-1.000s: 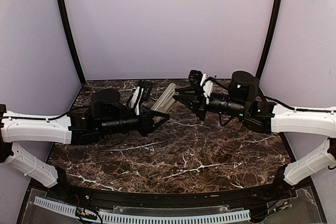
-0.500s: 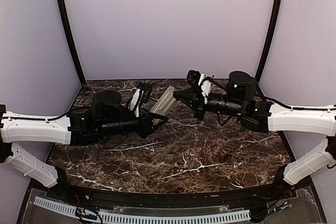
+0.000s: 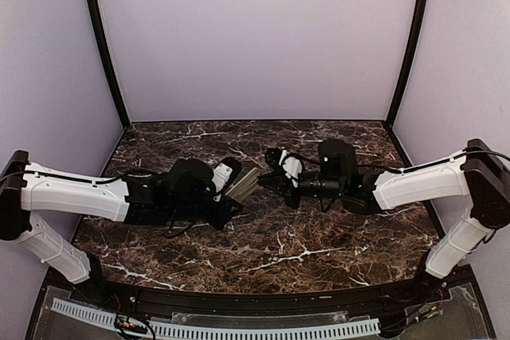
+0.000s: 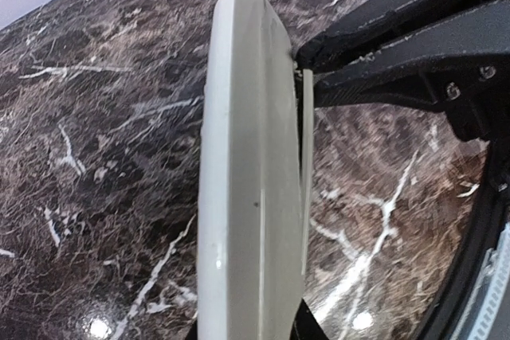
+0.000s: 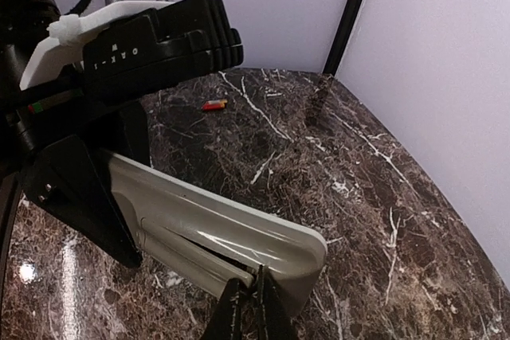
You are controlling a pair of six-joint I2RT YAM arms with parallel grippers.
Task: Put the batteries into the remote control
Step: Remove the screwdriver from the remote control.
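Lower now; left hand (image 3: 230, 195) round remote control (image 4: 247, 197); right hand (image 5: 249, 308) closed at edge

Remote control (image 3: 247, 183): pale grey slim bar, hanging clamped in the left gripper (image 3: 232, 197), tilting off the surface, free end pointing toward 1 o'clock.
Battery (image 5: 213, 105): tiny reddish cylinder, lying on its side, well apart, at the remote's 12 o'clock in the right wrist view.

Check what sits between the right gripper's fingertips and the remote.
Nothing. In the right wrist view the right gripper has its closed tips against the remote, no gap visible; the left wrist view agrees.
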